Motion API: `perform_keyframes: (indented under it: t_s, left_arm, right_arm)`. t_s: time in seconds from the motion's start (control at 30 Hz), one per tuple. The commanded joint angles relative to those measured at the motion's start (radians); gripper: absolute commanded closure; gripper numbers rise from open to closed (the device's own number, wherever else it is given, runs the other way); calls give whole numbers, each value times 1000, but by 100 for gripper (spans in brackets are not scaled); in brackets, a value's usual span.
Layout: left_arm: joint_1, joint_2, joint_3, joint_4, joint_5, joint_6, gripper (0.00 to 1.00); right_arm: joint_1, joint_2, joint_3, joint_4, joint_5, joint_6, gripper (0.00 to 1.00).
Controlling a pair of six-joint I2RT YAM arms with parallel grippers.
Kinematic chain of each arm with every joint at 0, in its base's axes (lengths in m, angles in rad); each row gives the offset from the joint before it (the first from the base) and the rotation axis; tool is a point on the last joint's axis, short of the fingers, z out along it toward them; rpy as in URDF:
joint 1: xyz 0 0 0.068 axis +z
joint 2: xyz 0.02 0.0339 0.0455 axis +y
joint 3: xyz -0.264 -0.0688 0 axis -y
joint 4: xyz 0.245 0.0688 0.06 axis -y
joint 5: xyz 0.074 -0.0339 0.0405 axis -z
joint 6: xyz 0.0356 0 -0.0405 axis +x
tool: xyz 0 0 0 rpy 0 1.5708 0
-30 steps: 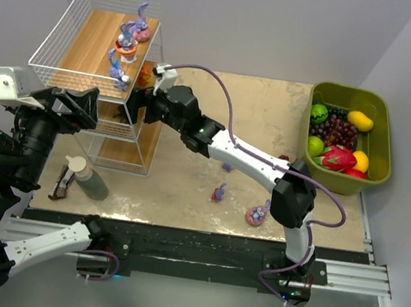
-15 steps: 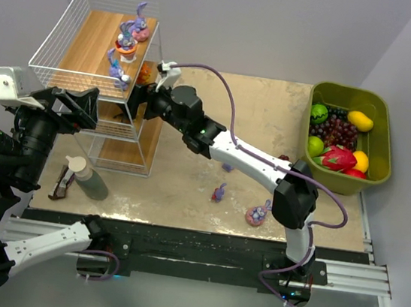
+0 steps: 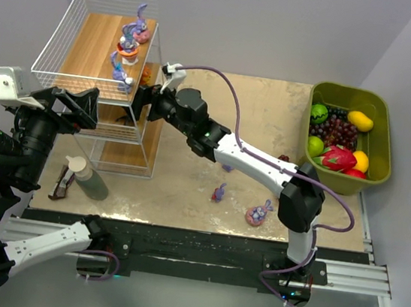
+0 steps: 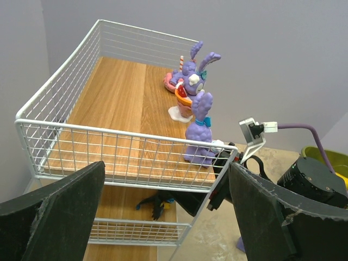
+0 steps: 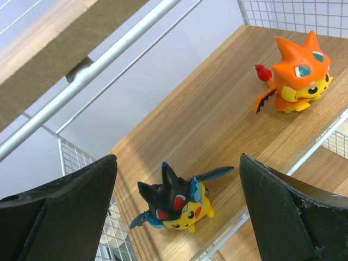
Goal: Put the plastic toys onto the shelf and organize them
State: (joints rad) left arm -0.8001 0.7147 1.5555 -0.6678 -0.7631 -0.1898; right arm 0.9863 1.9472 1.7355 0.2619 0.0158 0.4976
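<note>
The shelf [image 3: 99, 71] stands at the 10 o'clock corner of the table [image 3: 272, 109]. On its top board, three purple bunnies [image 3: 127, 43] stand in a line along the right side. Two of them are close together at the far end and the third is nearer to the front wire.

The right gripper [image 3: 138, 101] comes to the shelf from 3 o'clock, at the level of the board under the top one. In the right wrist view its fingers [image 5: 54, 212] are spread wide and grasp nothing. The black toy [image 5: 174, 202] lies on this board between the two fingers and touches neither of them. The orange toy [image 5: 296, 79] stands at 2 o'clock from the black one, well apart from it and near the edge of the board.

The left gripper [image 3: 83, 107] hangs at 8 o'clock of the shelf, near its front corner. It is also wide open and it holds nothing.

Two toys are on the table at 6 o'clock, near the front edge. One is a purple toy [image 3: 218, 193], and the other is a toy on a pink base [image 3: 258, 214] at 4 o'clock from it. The green bin [image 3: 384, 109] with fruits is at 3 o'clock of the table. A bottle [image 3: 87, 178] stands near the shelf at its 6 o'clock.
</note>
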Motion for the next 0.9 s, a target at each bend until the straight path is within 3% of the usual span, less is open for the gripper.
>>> perform_keyframes:
  t_s: [0.0, 0.87]
  left_arm:
    - [-2, -3, -9, 25, -4, -2, 0]
    - [-2, -14, -6, 17, -1, -13, 0]
  right_arm:
    - [22, -100, -5, 89, -43, 7, 1]
    - [14, -65, -25, 155, -22, 38, 2]
